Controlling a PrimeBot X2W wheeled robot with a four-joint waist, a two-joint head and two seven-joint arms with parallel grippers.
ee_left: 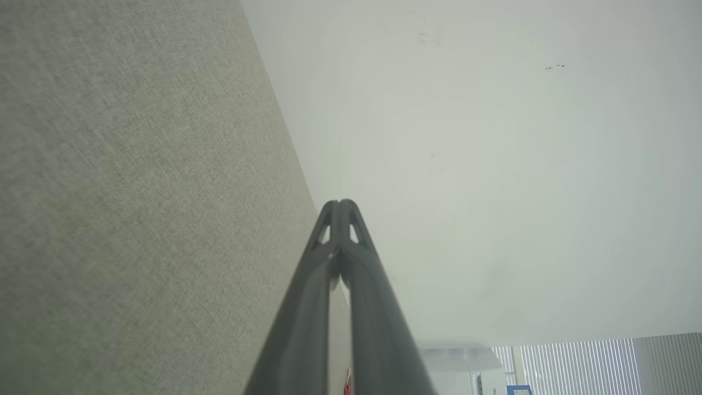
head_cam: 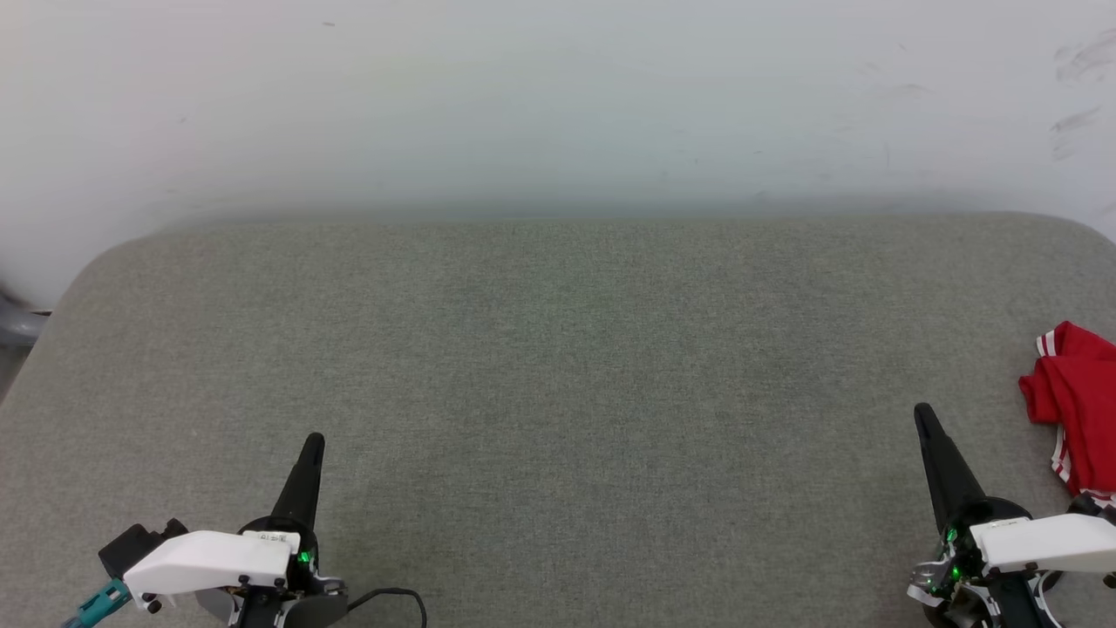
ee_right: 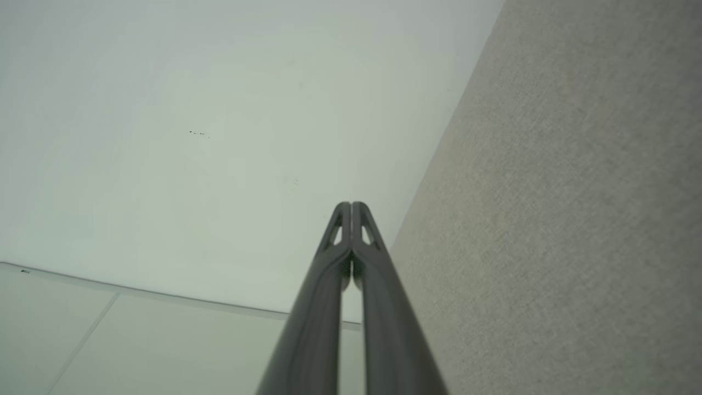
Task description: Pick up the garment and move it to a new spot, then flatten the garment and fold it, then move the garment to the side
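Note:
The garment (head_cam: pixel 1077 410) is a crumpled red heap with red-and-white striped trim, lying at the right edge of the head view and partly cut off by the frame. My right gripper (head_cam: pixel 922 414) sits at the lower right, just left of the garment and apart from it, fingers pressed together and holding nothing. At the lower left my left gripper (head_cam: pixel 314 440) is likewise shut and empty, far from the garment. In the left wrist view the left gripper (ee_left: pixel 340 204) has its tips touching; in the right wrist view the right gripper (ee_right: pixel 350 206) does too.
A grey fabric-covered table (head_cam: pixel 558 366) with rounded far corners spans the head view, its far edge against a pale wall (head_cam: pixel 558 105). A thin black cable (head_cam: pixel 392 597) loops by the left wrist. Window blinds (ee_left: pixel 576 365) appear in the left wrist view.

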